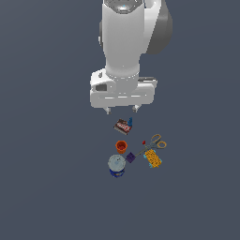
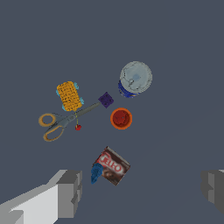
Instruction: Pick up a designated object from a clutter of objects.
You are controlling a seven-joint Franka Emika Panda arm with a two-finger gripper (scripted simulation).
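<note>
The tool [image 2: 141, 188], jaws spread wide and empty, hangs above the dark brown Jell-O box [image 2: 112, 166] lying on the table [image 2: 175, 52], so descent, grasp and lift are all left.

one dark brown box [image 2: 112, 166], one yellow patterned box [image 2: 69, 96], one orange cup [image 2: 121, 118], one blue can [image 2: 134, 79], one purple cube [image 2: 106, 99], one scissors [image 2: 61, 123]

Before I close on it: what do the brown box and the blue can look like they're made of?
Brown box: probably printed cardboard, matte; flat faces, sharp corners, red-and-white label. Blue can: likely metal; pale silvery round lid over a blue printed wall. Being a simulator render, both are guesses from looks.
</note>
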